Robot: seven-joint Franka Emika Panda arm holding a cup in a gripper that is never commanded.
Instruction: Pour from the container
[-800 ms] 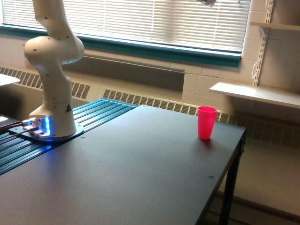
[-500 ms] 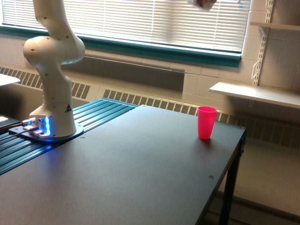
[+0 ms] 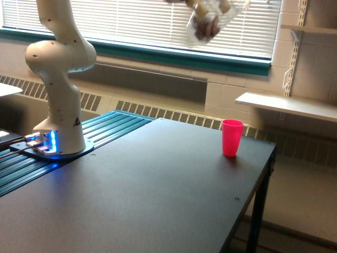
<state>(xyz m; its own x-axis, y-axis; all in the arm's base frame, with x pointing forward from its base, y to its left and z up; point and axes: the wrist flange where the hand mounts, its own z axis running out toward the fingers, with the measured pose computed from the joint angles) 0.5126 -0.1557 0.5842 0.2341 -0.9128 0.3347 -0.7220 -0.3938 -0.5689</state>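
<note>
- The container (image 3: 206, 23) is a small see-through mug, and it is up in the air at the top of the exterior view, in front of the window blinds (image 3: 158, 23).
- It looks blurry, so its handle is hard to make out. Something brownish shows inside it, but I cannot tell what it is.
- The mug looks tilted, with its round body hanging low and toward the exterior view's left.
- The gripper (image 3: 210, 6) is right at the top edge of the picture, just above the mug. Most of it is cut off and blurry, so I cannot tell how far apart its fingers are or how it grips the mug.
- The pink cup (image 3: 232, 137) is our landmark. It stands upright on the black table (image 3: 158, 195), near the far edge on the exterior view's right.
- The mug is high above the pink cup and a little to the exterior view's left of it. They are well apart.
- The white robot arm base (image 3: 58, 105) stands far from the pink cup, on the exterior view's left. A blue light glows at its foot.
- Behind the pink cup is a wall with a long vent.
- A white shelf (image 3: 287, 105) sticks out from the wall above the pink cup, on the exterior view's right.
</note>
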